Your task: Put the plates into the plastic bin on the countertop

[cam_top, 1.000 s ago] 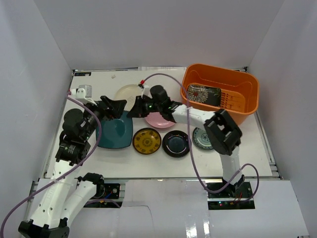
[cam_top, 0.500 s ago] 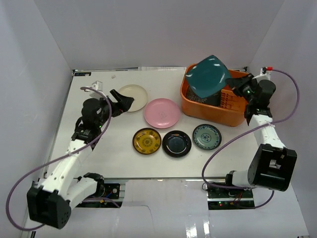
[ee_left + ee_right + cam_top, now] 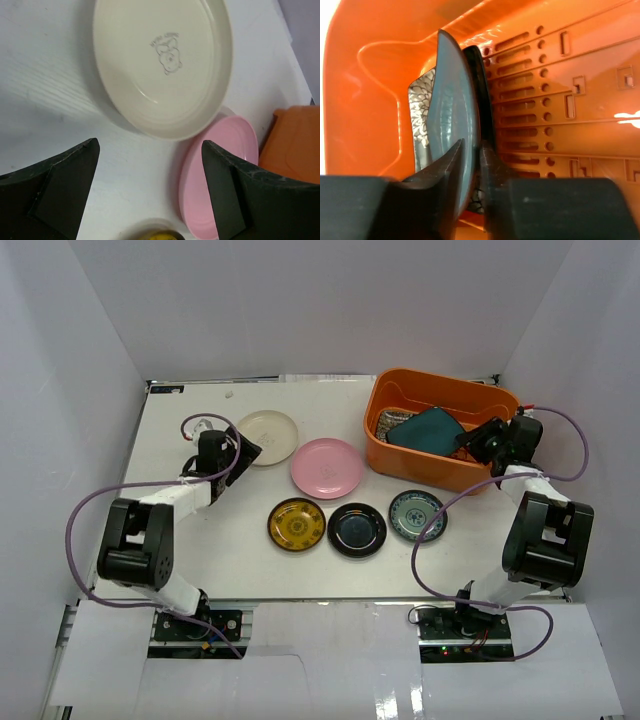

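The orange plastic bin (image 3: 400, 458) stands at the back right of the white countertop (image 3: 230, 540). My right gripper (image 3: 470, 443) is inside it, opening at the rim of the square teal plate (image 3: 432, 430), which lies over the dark floral plate (image 3: 393, 422); both show in the right wrist view, teal (image 3: 451, 115) and floral (image 3: 419, 115). My left gripper (image 3: 243, 450) is open and empty beside the cream plate (image 3: 267, 435), seen close in the left wrist view (image 3: 160, 65). The pink plate (image 3: 327, 467), yellow-brown plate (image 3: 297, 524), black plate (image 3: 356, 530) and blue-green plate (image 3: 417, 515) lie on the countertop.
White walls (image 3: 90, 370) enclose the countertop on the left, back and right. Purple cables (image 3: 100, 500) loop from both arms over the table. The bin's slotted floor (image 3: 560, 115) fills the right wrist view.
My right gripper carried the teal plate from the left side across to the bin and lowered it onto the floral plate. My left gripper let go and now hovers by the cream plate.
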### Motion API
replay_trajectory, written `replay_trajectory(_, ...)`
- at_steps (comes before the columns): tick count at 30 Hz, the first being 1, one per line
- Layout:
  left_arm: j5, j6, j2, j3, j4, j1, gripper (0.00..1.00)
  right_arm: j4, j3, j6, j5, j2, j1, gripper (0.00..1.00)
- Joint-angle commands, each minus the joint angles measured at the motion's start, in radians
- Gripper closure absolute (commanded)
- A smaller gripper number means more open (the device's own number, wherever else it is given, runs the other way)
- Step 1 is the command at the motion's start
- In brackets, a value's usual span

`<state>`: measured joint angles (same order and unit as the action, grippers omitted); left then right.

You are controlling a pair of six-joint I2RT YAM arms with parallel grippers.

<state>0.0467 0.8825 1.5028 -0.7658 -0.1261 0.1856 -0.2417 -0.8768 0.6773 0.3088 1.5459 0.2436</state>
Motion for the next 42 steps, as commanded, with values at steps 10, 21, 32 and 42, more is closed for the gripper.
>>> replay_trajectory(10,-0.137,-0.020,0.336,-0.185,-0.153,-0.113,0.13,0.143,-0.146,-0.303,-0.250,-0.188,-0.116,0.04)
replay_trajectory(21,-0.081,-0.065,0.375,-0.256,-0.092,-0.130,1.00,0.231,-0.180,-0.614,-0.261,-0.195,-0.734,0.48)
replay_trajectory(32,0.022,-0.027,0.028,-0.195,-0.006,-0.182,1.00,0.390,-0.568,-0.775,-0.381,0.353,-1.066,0.35)
replay_trajectory(42,0.176,-0.014,-0.300,-0.086,0.097,-0.225,1.00,0.401,-0.677,-0.734,-0.421,0.551,-1.112,0.52)
